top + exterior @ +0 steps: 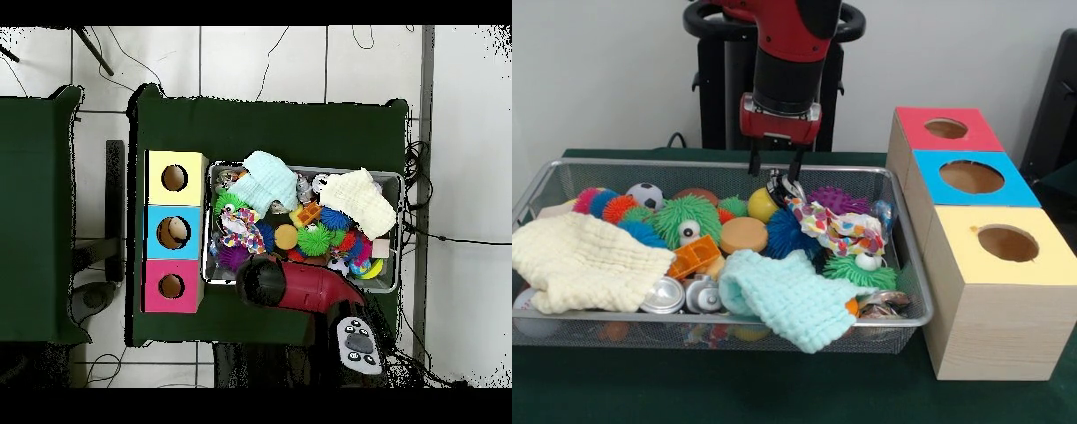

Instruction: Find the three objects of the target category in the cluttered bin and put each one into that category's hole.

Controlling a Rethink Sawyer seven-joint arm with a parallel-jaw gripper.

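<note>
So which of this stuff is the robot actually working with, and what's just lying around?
In the job:
gripper, open, over the toys
wire bin of toys
boxes with red, blue and yellow holes

Just lying there:
cream cloth
mint cloth
green table cover

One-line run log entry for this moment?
gripper: open, lowered at far side of wire bin | holding: nothing | boxes' holes: red, blue, yellow

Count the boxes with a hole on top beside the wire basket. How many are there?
3, in a row beside the basket: the yellow box nearest the camera, the blue box in the middle, the red box farthest back. None looks hidden.
</note>
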